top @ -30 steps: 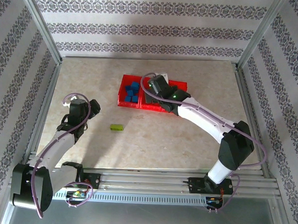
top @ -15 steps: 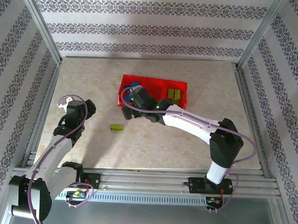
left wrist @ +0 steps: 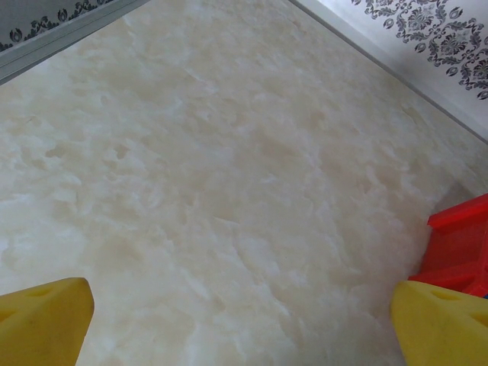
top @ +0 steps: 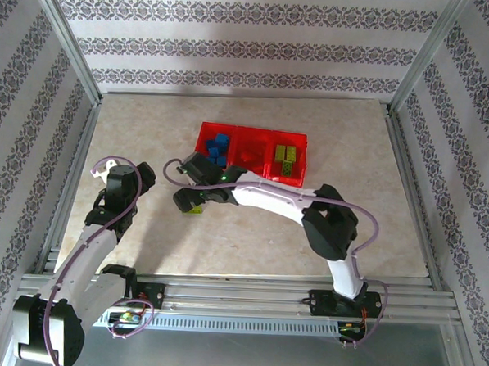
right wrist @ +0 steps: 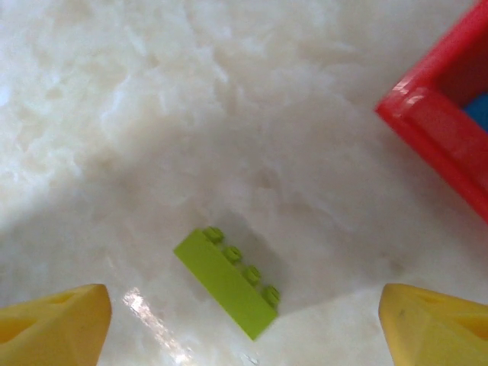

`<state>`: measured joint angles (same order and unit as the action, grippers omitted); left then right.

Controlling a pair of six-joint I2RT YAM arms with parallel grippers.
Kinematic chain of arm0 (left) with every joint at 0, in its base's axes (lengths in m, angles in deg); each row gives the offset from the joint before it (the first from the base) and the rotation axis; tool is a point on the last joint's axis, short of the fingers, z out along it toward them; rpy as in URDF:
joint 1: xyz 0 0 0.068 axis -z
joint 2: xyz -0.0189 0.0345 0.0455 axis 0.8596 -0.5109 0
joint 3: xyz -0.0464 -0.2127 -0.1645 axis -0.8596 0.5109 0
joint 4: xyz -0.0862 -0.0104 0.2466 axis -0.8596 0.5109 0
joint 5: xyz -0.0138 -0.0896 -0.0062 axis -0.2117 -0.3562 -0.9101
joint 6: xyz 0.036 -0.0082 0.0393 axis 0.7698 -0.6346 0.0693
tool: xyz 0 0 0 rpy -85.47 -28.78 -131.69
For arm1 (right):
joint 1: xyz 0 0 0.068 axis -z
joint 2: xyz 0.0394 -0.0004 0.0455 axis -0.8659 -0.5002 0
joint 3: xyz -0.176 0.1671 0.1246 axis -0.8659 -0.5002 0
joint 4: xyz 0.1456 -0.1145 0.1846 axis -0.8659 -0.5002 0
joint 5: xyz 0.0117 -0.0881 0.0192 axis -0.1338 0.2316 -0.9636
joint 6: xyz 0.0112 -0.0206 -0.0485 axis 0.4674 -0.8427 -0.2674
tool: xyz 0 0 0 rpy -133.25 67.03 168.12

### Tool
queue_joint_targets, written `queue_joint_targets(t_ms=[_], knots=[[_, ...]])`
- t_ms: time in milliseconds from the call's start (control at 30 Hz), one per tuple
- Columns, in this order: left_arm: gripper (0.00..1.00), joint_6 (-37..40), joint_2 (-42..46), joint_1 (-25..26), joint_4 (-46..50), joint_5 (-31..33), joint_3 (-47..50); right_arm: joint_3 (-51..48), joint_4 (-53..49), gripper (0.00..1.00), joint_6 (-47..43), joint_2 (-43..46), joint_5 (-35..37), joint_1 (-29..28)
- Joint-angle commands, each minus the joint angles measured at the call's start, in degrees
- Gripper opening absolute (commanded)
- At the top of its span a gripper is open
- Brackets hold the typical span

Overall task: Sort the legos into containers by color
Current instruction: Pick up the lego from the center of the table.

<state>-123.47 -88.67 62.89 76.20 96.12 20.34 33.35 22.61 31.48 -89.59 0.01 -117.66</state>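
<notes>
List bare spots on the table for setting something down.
Free: the wide stretch between tray and right rail; the far strip behind the tray; the far-left corner. Crowded: off the tray's near-left corner, where the right tool hovers over the green brick, left arm nearby.

White arms (top: 276, 199), purple cables (top: 378, 233) — yellow fingers (right wrist: 53, 324)

Your right arm (top: 276, 199) reaches leftward, right gripper (right wrist: 244, 324) angled down, jaws wide apart. Your left arm (top: 89, 245) sits bent, left gripper (left wrist: 242, 324) fully spread
</notes>
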Motion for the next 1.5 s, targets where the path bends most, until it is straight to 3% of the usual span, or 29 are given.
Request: queue_joint_targets(t_ms=[0,600,1467], knots=[[1.0,0.55,0.64,-1.07,0.02,0.98,0.99,4.5,-5.59,0.86,-3.4,-3.73,-2.28,-1.1],[1.0,0.62,0.65,-1.16,-0.52,1.21,1.67,14.17,-12.52,0.69,-5.45,-15.4,-1.09,-1.55],[1.0,0.45,-0.02,-1.18,-1.17,0.55,1.7,11.41,-12.98,0.32,-3.26,-12.83,2.53,-1.48]])
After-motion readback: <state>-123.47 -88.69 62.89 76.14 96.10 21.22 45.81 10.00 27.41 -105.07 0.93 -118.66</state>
